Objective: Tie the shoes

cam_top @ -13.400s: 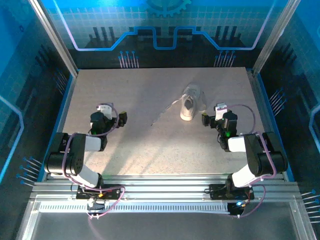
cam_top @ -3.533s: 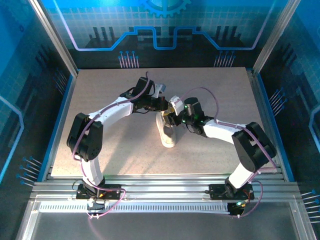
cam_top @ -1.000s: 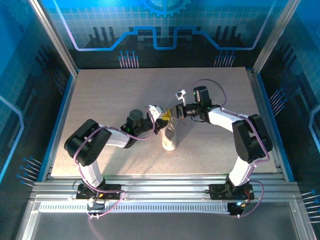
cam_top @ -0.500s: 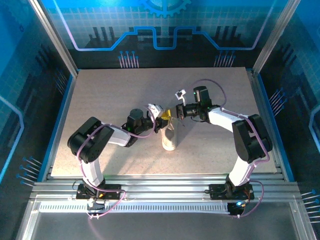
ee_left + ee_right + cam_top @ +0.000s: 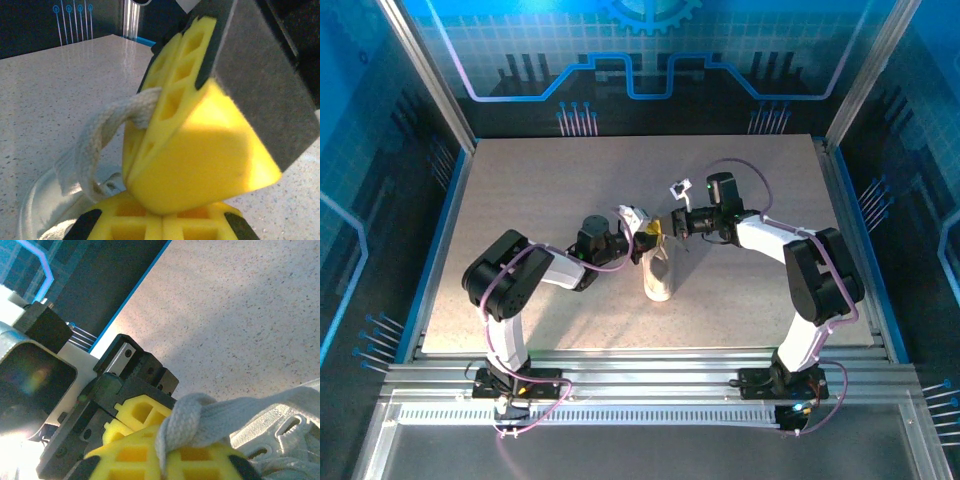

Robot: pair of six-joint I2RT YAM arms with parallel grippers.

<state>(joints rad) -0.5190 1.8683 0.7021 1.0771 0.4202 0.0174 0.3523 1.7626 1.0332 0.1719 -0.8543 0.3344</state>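
Observation:
The shoe (image 5: 659, 275) is a small white sneaker lying mid-table, heel toward the near edge. Both grippers meet just above its far end. My left gripper (image 5: 645, 238) comes in from the left, its yellow fingers pressed together with nothing seen between them (image 5: 162, 225). My right gripper (image 5: 670, 226) comes in from the right and is shut on a white lace (image 5: 100, 137), which runs from its yellow fingers (image 5: 165, 150) down toward the shoe (image 5: 35, 210). In the right wrist view the lace (image 5: 200, 420) loops over my right gripper (image 5: 164, 462), with the left gripper's fingers (image 5: 132, 415) just behind.
The speckled table (image 5: 520, 180) has open room on all sides of the shoe. Metal posts and blue walls enclose it at the back and sides. The arm bases sit on the rail (image 5: 650, 385) at the near edge.
My left gripper has edged up and right against the right gripper's fingertips, and its jaws have closed. The right arm has risen and reached in toward the middle, and the shoe has moved left and toward the near edge.

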